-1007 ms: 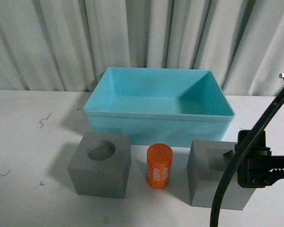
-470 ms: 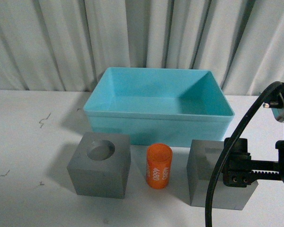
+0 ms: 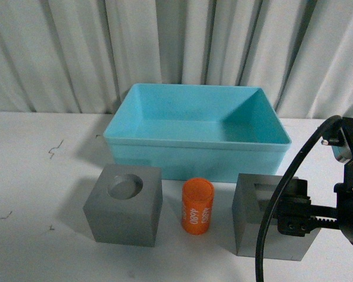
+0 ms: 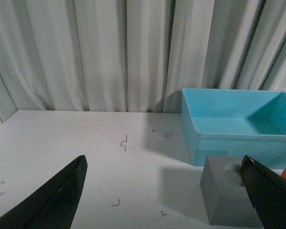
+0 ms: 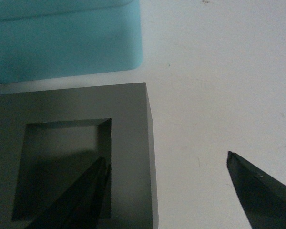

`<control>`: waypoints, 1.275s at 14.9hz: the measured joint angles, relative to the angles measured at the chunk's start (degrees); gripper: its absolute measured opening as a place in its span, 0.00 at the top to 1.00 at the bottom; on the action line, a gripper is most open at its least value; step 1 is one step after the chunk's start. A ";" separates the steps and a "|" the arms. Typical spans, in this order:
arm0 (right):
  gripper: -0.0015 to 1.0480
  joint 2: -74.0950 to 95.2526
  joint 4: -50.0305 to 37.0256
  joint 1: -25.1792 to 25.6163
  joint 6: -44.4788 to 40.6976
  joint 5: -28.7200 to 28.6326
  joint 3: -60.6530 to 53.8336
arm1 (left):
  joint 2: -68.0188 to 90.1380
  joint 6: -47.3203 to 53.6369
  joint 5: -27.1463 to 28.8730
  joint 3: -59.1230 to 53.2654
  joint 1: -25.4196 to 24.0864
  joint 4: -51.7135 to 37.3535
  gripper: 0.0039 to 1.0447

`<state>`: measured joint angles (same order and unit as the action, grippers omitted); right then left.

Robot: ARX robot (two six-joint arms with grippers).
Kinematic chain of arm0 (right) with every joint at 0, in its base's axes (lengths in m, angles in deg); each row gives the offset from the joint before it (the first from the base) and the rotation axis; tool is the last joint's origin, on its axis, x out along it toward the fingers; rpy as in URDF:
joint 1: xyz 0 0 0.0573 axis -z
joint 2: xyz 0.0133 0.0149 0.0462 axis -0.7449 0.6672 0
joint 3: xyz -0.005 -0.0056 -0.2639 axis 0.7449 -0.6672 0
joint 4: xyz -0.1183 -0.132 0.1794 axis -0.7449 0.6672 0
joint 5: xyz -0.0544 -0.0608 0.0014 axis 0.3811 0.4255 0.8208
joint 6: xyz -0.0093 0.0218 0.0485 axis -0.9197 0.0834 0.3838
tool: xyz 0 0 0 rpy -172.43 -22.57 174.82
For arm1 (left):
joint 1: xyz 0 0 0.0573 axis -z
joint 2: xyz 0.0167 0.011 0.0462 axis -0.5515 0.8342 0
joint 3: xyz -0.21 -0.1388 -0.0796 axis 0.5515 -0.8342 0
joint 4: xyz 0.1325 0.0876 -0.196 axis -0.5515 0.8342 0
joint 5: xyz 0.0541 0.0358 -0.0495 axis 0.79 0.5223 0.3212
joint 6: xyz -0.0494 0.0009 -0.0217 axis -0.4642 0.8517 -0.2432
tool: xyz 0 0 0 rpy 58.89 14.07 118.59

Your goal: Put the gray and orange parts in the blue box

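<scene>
Finding 1, target. The slotted gray cube (image 3: 247,229) sits on the table at the 3 o'clock end of the parts row. The orange cylinder (image 3: 198,207) stands upright just beside it at 9 o'clock. The gray cube with the round recess (image 3: 125,205) is further along the same way. The blue box (image 3: 197,155) holds no parts and lies at roughly 11 o'clock from the slotted cube, close behind the row.

Finding 2, right gripper (image 5: 167,160). Its jaws are spread and hold nothing. In the right wrist view the inner finger (image 5: 86,195) hangs over the slot. The outer finger (image 5: 257,191) is out over bare table, clear of the cube's side. So the jaws straddle only the wall at the cube's 3 o'clock side, not the whole block. I cannot tell whether the inner finger is touching the slot floor.

Finding 3, left gripper (image 4: 164,160). It is also wide open and empty. It is set well back, with the recessed cube ahead of it at about 1 o'clock.

Assessment. The right arm is plainly nearer the slotted cube. The block is square, so no long axis governs; I judge the grasp turns on that one wall staying centred between the fingers.
</scene>
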<state>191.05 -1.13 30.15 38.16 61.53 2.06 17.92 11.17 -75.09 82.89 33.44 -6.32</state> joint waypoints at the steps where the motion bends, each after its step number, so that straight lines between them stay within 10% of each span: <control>1: 0.30 0.33 -0.09 0.09 0.28 -0.02 0.17 | 0.00 0.00 0.00 0.00 0.00 0.00 0.06; 5: 0.82 0.11 -0.57 1.75 0.94 -0.42 -0.20 | 0.00 0.00 0.00 0.00 0.00 0.00 0.06; 11: 0.82 -26.82 6.14 5.68 -3.96 -2.25 5.97 | 0.00 0.00 0.00 0.00 0.00 0.00 0.06; 19: 0.83 3.87 -9.29 5.20 -8.96 -0.90 29.81 | 0.00 0.00 0.02 0.00 0.00 0.00 0.06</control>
<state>194.92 -10.42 35.35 29.20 60.63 31.87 17.92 11.17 -75.07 82.89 33.44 -6.32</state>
